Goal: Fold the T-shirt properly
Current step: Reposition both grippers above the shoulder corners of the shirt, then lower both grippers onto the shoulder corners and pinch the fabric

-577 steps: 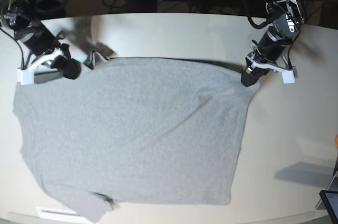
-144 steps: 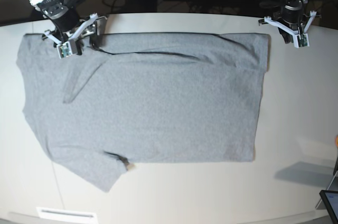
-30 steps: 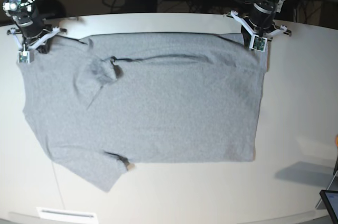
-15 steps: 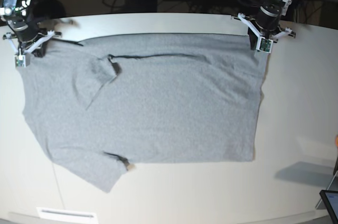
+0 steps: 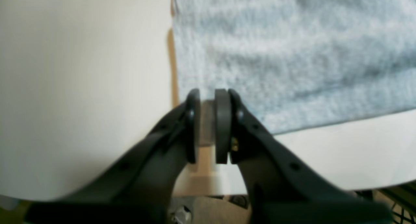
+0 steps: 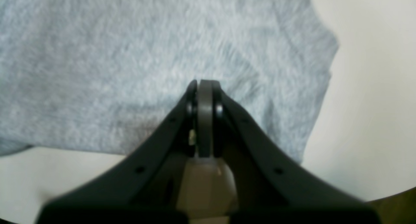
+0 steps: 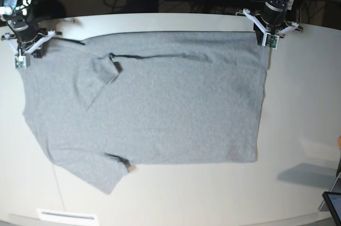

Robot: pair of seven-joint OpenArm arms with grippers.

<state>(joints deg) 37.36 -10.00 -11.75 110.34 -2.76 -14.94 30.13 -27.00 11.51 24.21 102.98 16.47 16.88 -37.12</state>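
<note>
The table (image 7: 298,103) is big and pale, and the shirt (image 7: 160,103) lies spread on it with the plain grey side up. It fills most of the middle of the base view. One sleeve pokes out at about 7 o'clock. The other sleeve is folded in over the body at about 10 o'clock.

A few seconds ago the 10 o'clock sleeve lay flatter and the arms stood at other spots. Now that sleeve sits tucked in, and both arms have gone out to the two far corners. In the last second the right arm crept a bit further toward 9 o'clock and the left arm slid a little toward 1 o'clock. I think this means the sleeve step is done on one side, and the arms have straightened the far edge and are getting ready to lift away from it.

The left gripper (image 7: 270,37) points down at the 1 o'clock corner. From its wrist view, the left gripper (image 5: 207,123) has its jaws a small bit apart, with something pale in the gap. I cannot tell if that is cloth.

The right gripper (image 7: 24,55) points down at the 10 o'clock corner. In its wrist view the right gripper (image 6: 204,117) has its jaws pressed together, with the shirt (image 6: 130,55) under them but not pinched.
</note>
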